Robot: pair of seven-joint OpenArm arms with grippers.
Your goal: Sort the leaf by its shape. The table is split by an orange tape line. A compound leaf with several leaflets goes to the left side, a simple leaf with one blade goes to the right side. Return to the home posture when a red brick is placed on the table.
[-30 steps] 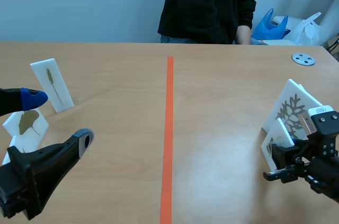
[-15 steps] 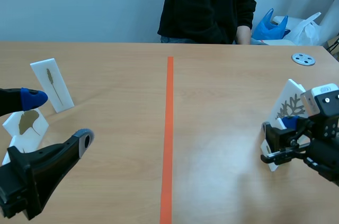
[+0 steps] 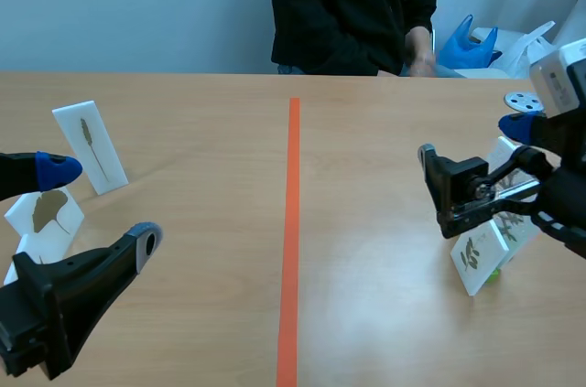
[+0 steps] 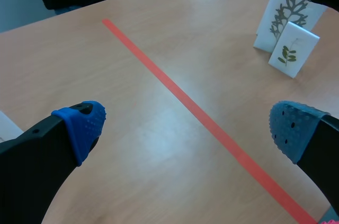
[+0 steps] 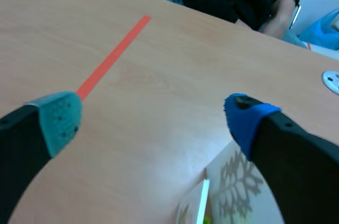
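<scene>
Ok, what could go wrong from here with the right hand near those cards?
The small card stands just in front of the big card, so the open right hand above them could tip one or catch both. Both show several leaflets, so they go across the tape line, where the left hand sits low: arms might clash.

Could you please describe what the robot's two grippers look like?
The left gripper has two thick black fingers tipped with blue dotted pads. The right gripper is black too, with one grey-green pad and one blue pad. A white block sits on its wrist.
</scene>
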